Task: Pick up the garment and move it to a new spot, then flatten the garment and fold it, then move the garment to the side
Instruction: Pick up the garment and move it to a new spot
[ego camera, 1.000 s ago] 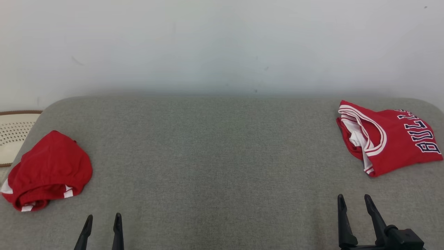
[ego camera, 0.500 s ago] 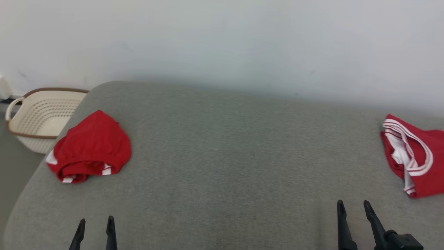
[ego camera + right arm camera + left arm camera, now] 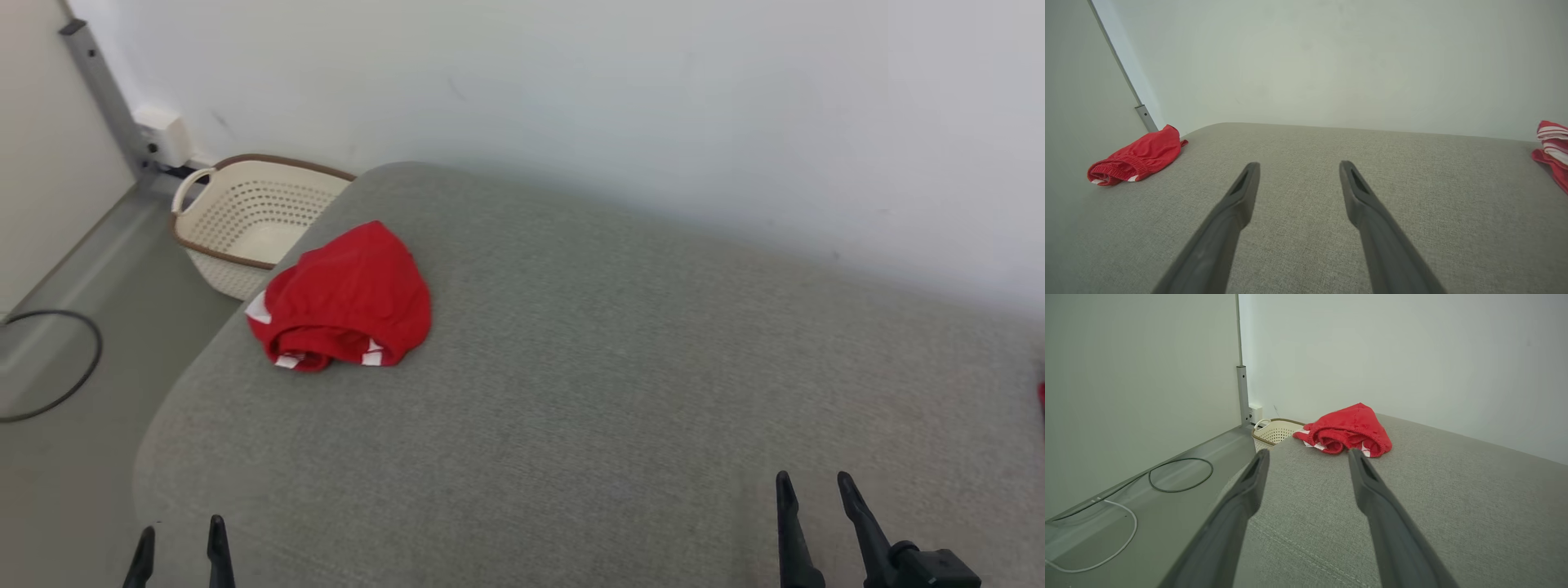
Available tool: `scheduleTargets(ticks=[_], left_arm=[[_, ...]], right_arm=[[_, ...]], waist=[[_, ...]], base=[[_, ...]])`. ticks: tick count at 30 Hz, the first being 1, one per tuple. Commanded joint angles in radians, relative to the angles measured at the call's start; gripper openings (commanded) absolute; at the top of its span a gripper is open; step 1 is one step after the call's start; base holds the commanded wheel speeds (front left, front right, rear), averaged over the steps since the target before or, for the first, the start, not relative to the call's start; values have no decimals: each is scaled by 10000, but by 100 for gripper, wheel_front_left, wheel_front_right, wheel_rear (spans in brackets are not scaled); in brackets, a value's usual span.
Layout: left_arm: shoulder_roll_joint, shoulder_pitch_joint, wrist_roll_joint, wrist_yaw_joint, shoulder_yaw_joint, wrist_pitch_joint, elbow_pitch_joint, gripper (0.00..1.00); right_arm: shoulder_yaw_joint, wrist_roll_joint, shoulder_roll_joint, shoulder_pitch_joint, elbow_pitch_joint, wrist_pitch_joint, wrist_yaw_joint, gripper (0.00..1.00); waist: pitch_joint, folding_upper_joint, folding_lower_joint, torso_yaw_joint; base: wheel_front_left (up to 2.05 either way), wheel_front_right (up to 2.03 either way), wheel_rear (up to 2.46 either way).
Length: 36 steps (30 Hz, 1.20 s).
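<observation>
A crumpled red garment with white trim (image 3: 347,298) lies near the far left corner of the grey padded surface (image 3: 620,392); it also shows ahead of my left fingers (image 3: 1349,430) and far left in the right wrist view (image 3: 1137,157). My left gripper (image 3: 181,543) stands open at the lower left, well short of the garment, nothing between its fingers (image 3: 1306,457). My right gripper (image 3: 812,498) stands open at the lower right over bare fabric (image 3: 1296,167).
A cream perforated basket with a brown rim (image 3: 249,216) sits on the floor beyond the surface's left corner. A red and white jersey (image 3: 1551,149) lies at the far right. A black cable loop (image 3: 49,367) lies on the floor, and a metal post (image 3: 102,90) stands at the wall corner.
The head camera has turned left: the red garment and basket shifted toward the picture's middle, and the jersey slid off the right edge. Both grippers kept their open stance.
</observation>
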Motion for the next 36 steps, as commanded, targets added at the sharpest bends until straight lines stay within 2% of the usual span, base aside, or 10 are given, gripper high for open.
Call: scheduleTargets(ticks=[1,10,19,25,30,33,36], left_arm=[[66,159,15,32,102,-37,-28,100],[106,345,-11,168,407,-37,-183,100],[200,42,-58,18,426,-37,39,100],[796,-1340,-161,-499,252,130,614,100],[1459,-3519,-713,-1112,112,841,1634,100],[1900,-4563,-939,-1291,100,1208,2228,100],[2091,-5237,-1121,-1388,78,1391,2579,100]], right_arm=[[83,66,22,38,-13,1,5,100],[359,216,19,-26,85,1,5,100],[498,290,16,-201,215,1,5,100],[766,262,16,-478,249,3,5,100],[1066,170,15,-962,297,1,5,100],[1319,93,12,-1366,275,1,5,100],[1383,69,9,-1608,206,1,5,100]], waist=[[-64,-1,-1,538],[-140,-1,-1,881],[-114,-1,-1,636],[86,-1,-1,273],[505,-1,-1,-383],[859,-1,-1,-872],[1111,-1,-1,-1187]], base=[[0,0,0],[0,0,0],[0,0,0],[0,0,0],[0,0,0],[0,0,0],[0,0,0]])
